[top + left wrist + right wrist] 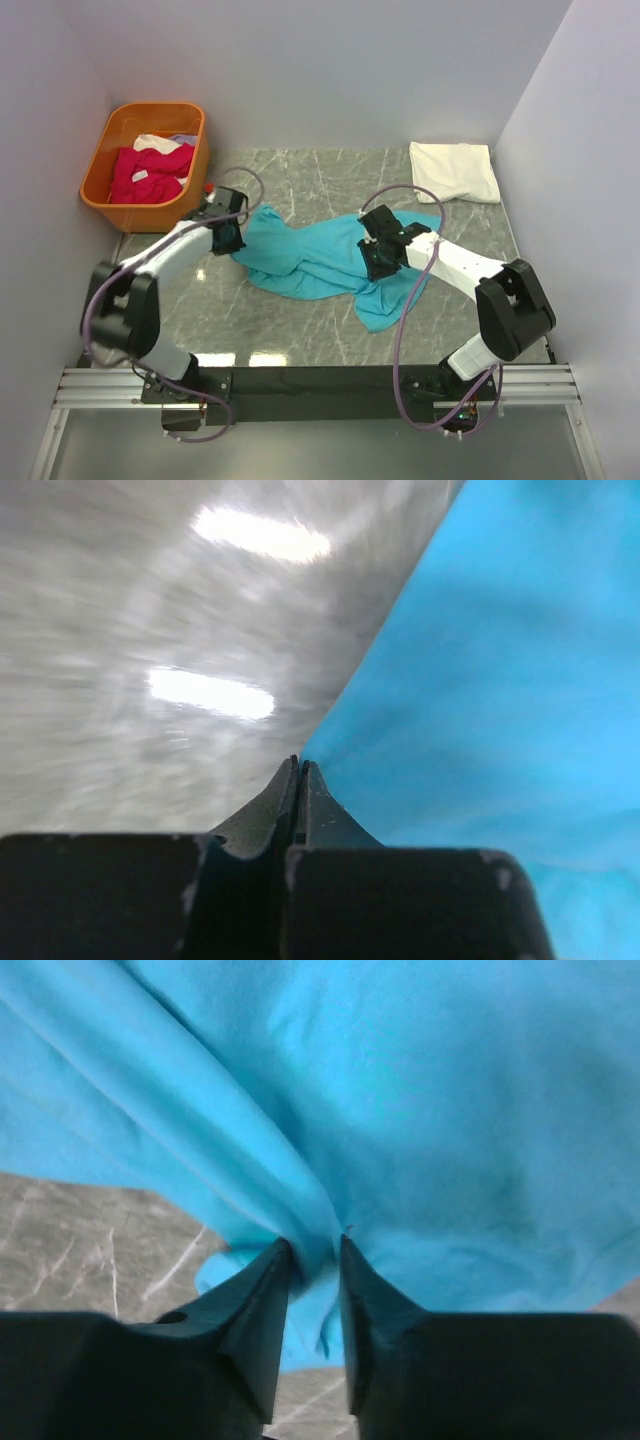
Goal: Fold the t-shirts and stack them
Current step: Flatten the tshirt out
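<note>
The turquoise t-shirt lies crumpled across the middle of the table. My left gripper is at its left edge. In the left wrist view its jaws are pressed together, and the shirt's taut edge runs straight into the tips. My right gripper is over the shirt's right part, shut on a bunched fold of the cloth between its fingertips. A folded white t-shirt lies at the back right. Magenta-pink t-shirts sit in the basket.
The orange plastic basket stands at the back left corner, close to my left arm. White walls close in the table on the left, back and right. Grey marble tabletop shows in front of the shirt.
</note>
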Action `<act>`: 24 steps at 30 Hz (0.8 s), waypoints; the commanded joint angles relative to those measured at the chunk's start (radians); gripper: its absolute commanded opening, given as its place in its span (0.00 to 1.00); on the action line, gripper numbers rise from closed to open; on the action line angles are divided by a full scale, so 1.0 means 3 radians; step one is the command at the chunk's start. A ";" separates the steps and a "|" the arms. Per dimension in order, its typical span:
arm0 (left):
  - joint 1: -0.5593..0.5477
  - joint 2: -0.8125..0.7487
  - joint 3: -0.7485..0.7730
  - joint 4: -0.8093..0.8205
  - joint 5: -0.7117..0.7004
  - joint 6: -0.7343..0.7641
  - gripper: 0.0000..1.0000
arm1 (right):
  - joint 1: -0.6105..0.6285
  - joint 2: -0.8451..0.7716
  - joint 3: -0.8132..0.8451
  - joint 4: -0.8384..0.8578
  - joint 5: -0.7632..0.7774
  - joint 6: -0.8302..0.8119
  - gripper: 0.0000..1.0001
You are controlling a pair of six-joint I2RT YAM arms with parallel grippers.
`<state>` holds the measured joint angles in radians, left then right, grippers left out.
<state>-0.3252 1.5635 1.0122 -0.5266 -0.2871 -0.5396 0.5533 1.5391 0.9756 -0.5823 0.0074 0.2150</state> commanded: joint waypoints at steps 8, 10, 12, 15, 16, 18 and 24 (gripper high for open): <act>0.0174 -0.1146 0.0242 -0.0203 -0.0030 0.0229 0.01 | 0.0007 -0.0533 -0.0367 -0.0201 -0.0015 0.0280 0.52; 0.0204 -0.1294 0.0165 -0.0101 -0.0015 0.0234 0.01 | -0.0120 -0.0538 -0.0429 -0.0242 -0.0015 0.0387 0.53; 0.0230 -0.1457 0.0052 -0.0014 -0.0035 0.0244 0.01 | -0.0264 -0.0518 -0.0516 -0.0197 -0.0136 0.0510 0.53; 0.0296 -0.1672 -0.0101 0.0073 -0.0101 0.0265 0.01 | -0.0489 -0.0498 -0.0593 -0.0130 -0.0143 0.0638 0.55; 0.0342 -0.1719 -0.0137 0.0129 -0.0107 0.0260 0.01 | -0.0530 -0.0487 -0.0598 -0.0115 -0.0102 0.0664 0.55; 0.0378 -0.1841 -0.0255 0.0190 -0.0127 0.0249 0.01 | -0.0622 -0.0406 -0.0614 -0.0033 -0.0172 0.0710 0.56; 0.0481 -0.2031 -0.0526 0.0477 -0.0158 0.0203 0.01 | -0.0832 0.0115 -0.0415 0.0156 -0.0255 0.0710 0.55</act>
<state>-0.1947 0.9848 0.8803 -0.4721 -0.3126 -0.4835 0.3302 1.5078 0.8028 -0.5880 -0.0601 0.4099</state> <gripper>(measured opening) 0.020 0.550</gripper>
